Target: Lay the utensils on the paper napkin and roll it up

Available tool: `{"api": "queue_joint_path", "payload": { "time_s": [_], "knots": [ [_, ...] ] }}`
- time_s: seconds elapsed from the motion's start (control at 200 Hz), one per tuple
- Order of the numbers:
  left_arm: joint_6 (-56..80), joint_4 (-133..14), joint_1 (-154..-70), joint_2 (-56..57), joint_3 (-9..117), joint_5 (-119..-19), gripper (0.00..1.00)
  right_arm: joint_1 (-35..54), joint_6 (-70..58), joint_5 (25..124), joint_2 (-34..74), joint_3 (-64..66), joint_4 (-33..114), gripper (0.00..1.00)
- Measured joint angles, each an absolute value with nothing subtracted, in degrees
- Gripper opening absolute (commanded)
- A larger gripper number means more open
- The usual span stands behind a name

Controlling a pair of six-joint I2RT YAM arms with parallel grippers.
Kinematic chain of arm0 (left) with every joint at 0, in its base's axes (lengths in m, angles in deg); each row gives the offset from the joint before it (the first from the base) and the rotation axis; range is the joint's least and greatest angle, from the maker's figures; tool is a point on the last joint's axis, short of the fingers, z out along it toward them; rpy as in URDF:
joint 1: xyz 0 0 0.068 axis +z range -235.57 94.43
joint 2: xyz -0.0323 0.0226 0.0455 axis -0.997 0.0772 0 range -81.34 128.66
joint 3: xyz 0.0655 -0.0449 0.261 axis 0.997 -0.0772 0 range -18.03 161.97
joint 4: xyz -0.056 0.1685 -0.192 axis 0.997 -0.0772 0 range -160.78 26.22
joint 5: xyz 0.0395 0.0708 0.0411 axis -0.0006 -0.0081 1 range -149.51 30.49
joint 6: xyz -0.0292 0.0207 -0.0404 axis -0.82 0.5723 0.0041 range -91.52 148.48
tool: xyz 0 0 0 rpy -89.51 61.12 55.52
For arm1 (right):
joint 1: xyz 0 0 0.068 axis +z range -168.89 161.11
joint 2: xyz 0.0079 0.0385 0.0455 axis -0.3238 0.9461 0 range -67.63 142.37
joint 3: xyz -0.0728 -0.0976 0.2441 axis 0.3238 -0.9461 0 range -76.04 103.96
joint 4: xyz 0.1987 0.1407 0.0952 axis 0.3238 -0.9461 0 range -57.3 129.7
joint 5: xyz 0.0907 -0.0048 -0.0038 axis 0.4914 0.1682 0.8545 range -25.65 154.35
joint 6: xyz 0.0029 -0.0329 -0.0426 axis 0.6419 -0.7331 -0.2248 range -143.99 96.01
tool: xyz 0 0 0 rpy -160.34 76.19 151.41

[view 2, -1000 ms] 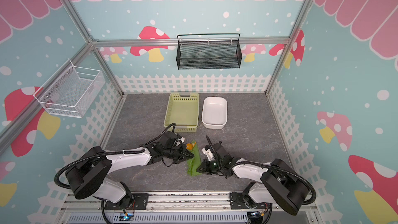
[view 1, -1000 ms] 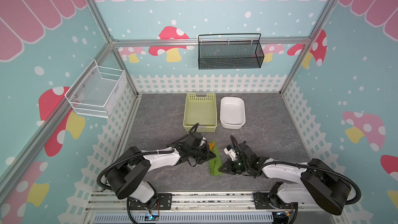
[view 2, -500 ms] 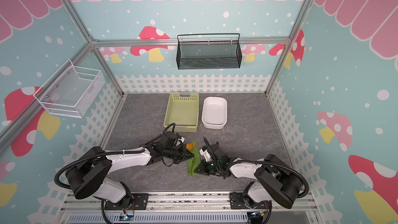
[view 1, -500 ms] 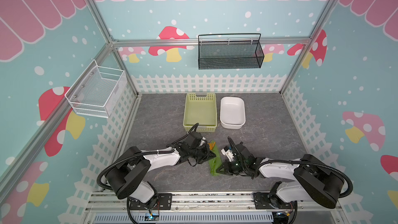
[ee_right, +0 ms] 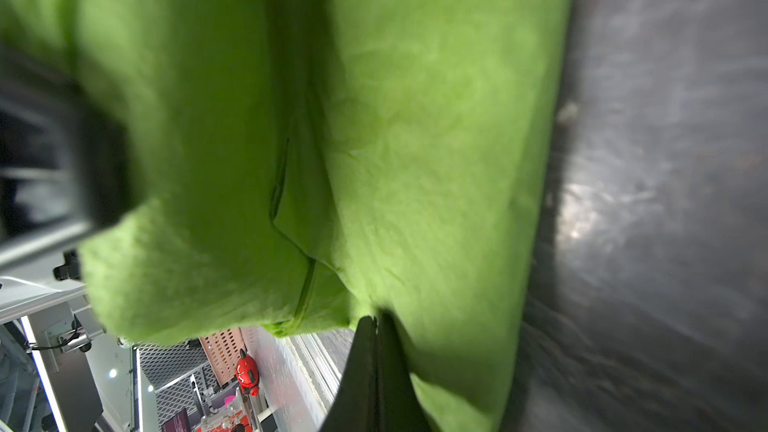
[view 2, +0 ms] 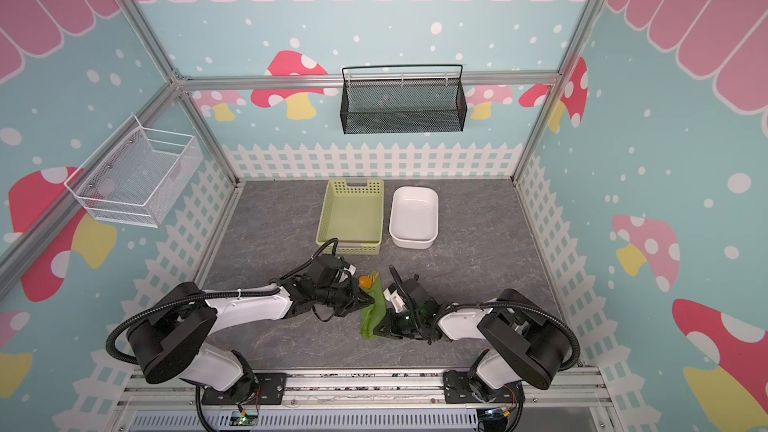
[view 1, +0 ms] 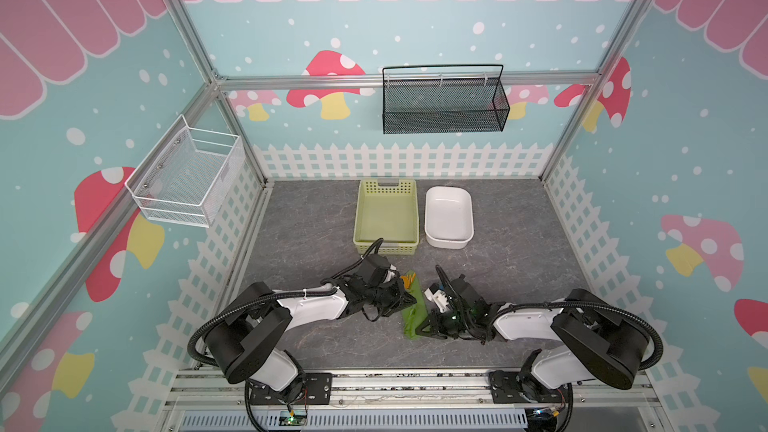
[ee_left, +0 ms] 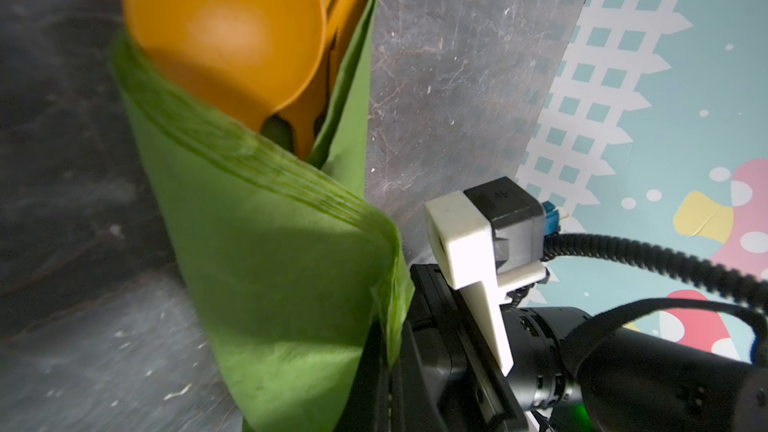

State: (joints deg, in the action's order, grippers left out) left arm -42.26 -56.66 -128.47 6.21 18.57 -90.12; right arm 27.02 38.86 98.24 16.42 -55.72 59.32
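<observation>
Rolling was judged to be the step in hand, and nearly finished: on the grey table [view 1: 316, 222], near its front edge and well apart from the yellow-green basket [view 1: 386, 185] and the white dish [view 1: 449, 243], the paper napkin [view 1: 412, 313] was found wound into a slim tube between the two arms, with the utensils inside it. The left gripper [view 1: 409, 300] was set against the tube from the left with its jaws drawn fully together, though whether any paper was caught in them could not be told. The right gripper [ee_right: 376, 367] was seen with its fingers pressed together on what appeared to be the napkin's loose outer edge. For the next move, it was judged that this last flap would have to be carried over and pressed down against the roll while the far side was steadied, so that the thin paper would neither spring open nor tear. In the left wrist view the napkin was shown as a soft green sleeve, several layers thick at its slanted mouth and lightly creased. From that mouth the spoon [ee_left: 224, 31] was seen protruding, round orange bowl first, with the fork [ee_left: 347, 2] just behind it; the knife could not be made out
</observation>
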Motion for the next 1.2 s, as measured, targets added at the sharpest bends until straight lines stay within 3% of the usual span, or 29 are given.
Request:
{"api": "queue_joint_path", "payload": {
  "time_s": [1.196],
  "knots": [
    [-43.4,-56.7,-130.9,23.2,30.9,-94.0,0.0,27.3,38.2,97.9,17.0,-55.7,60.4,0.0]
  ]
}}
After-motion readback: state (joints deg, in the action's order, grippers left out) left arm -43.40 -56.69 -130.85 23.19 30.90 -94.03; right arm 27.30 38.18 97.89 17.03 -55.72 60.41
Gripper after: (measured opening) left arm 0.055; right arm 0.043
